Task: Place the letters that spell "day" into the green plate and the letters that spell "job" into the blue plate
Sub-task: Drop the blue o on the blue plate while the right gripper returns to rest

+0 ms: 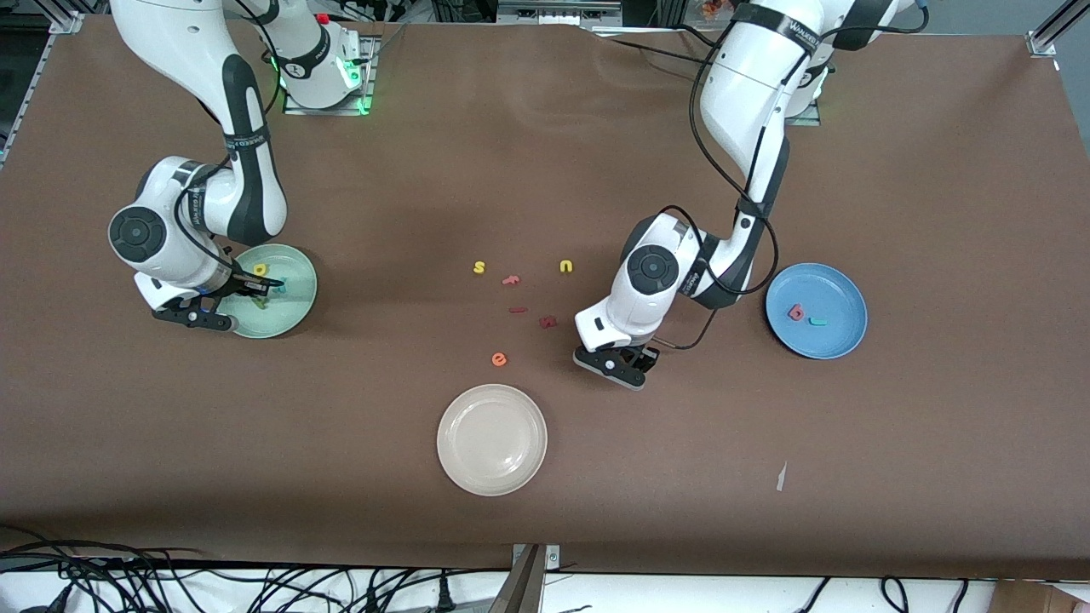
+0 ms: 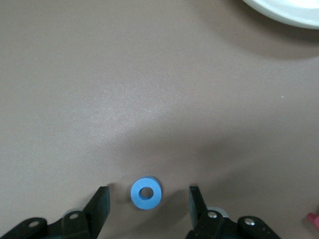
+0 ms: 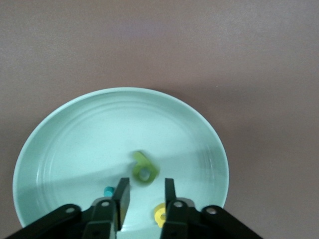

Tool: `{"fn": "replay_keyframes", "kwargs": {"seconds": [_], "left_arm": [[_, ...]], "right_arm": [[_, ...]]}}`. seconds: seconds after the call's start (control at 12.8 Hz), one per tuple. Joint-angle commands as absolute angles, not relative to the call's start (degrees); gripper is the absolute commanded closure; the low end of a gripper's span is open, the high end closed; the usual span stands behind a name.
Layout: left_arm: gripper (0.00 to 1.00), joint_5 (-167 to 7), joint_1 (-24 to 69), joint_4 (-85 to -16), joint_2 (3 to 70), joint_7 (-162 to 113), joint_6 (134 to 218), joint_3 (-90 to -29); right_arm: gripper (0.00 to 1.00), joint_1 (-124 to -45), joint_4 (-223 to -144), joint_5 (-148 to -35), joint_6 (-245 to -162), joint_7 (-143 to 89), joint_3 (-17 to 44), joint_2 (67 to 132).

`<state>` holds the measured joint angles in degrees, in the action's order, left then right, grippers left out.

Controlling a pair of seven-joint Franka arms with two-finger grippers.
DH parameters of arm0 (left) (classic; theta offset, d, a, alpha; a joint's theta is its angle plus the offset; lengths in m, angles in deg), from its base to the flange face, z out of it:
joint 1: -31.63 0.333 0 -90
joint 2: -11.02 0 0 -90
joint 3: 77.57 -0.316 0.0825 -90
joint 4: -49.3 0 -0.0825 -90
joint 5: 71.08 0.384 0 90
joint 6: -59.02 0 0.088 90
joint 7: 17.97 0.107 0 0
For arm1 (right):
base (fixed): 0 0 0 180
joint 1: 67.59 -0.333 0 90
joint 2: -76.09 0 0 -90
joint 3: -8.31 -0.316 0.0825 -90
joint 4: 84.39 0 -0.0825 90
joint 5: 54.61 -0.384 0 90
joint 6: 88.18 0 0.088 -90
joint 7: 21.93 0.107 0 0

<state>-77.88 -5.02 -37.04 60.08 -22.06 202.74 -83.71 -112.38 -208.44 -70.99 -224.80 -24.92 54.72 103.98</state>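
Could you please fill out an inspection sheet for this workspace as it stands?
Surface: brown table, small pale scrap near the front camera.
Job's things: green plate holds green d, yellow a, teal y; blue plate holds pink b and teal j; blue o on the table.
Clutter: cream plate, yellow s, yellow u, orange e, dark red letters.
Grippers: left pincer open, straddling the o; right pincer open over the green plate.
Cables: black bundle along the table's front edge.
Surroundings: metal frame parts around the table, cardboard box by the front right corner.
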Motion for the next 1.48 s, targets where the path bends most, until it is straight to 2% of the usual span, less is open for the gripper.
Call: {"fn": "replay_keyframes", "kwargs": {"seconds": [0.0,0.08,0.31,0.47,0.7,0.78,0.94,1.01,1.09,1.33,1.4], "left_arm": [[0.29,-76.35,-5.73,-35.34,61.29,-23.42,203.16,-84.69],[0.34,-76.35,-5.73,-35.34,61.29,-23.34,203.16,-84.77],[0.59,-76.35,-5.73,-35.51,61.38,-23.16,203.16,-84.78],[0.63,-76.27,-5.73,-35.78,61.38,-22.98,203.16,-84.78],[0.96,-76.18,-5.64,-36.04,61.38,-22.81,203.16,-84.78],[1.00,-76.18,-5.55,-36.04,61.03,-22.81,203.07,-84.78],[1.00,-76.00,-4.16,-37.78,57.80,-22.98,202.11,-84.78],[1.00,-75.92,-2.84,-39.71,54.73,-22.81,200.62,-84.69],[1.00,-75.92,-1.00,-41.12,51.92,-22.72,198.00,-84.25],[1.00,-75.92,2.78,-48.66,42.08,-21.06,192.27,-84.25],[1.00,-75.92,4.97,-52.09,38.74,-19.14,191.48,-84.25]], "right_arm": [[0.00,-112.85,-205.08,-71.75,-221.36,-25.45,54.45,103.33],[0.00,-112.86,-202.19,-71.75,-217.25,-25.36,54.54,103.33],[0.00,-112.68,-190.16,-71.84,-200.29,-23.79,54.62,103.60],[0.00,-112.50,-183.39,-71.84,-190.10,-23.69,54.63,102.64],[0.00,-112.77,-170.64,-71.75,-175.67,-24.04,54.71,102.63],[0.00,-112.85,-167.91,-71.66,-173.46,-24.13,54.63,102.46],[0.00,-112.86,-162.89,-71.75,-168.20,-24.22,56.11,101.24],[0.00,-112.77,-161.22,-72.36,-166.34,-25.18,56.55,97.83],[0.00,-112.85,-160.77,-71.58,-166.06,-25.71,56.21,95.62],[0.00,-112.68,-161.63,-69.57,-166.75,-25.54,55.77,95.86],[0.00,-111.29,-162.25,-66.42,-168.50,-25.80,52.98,93.34]]}}
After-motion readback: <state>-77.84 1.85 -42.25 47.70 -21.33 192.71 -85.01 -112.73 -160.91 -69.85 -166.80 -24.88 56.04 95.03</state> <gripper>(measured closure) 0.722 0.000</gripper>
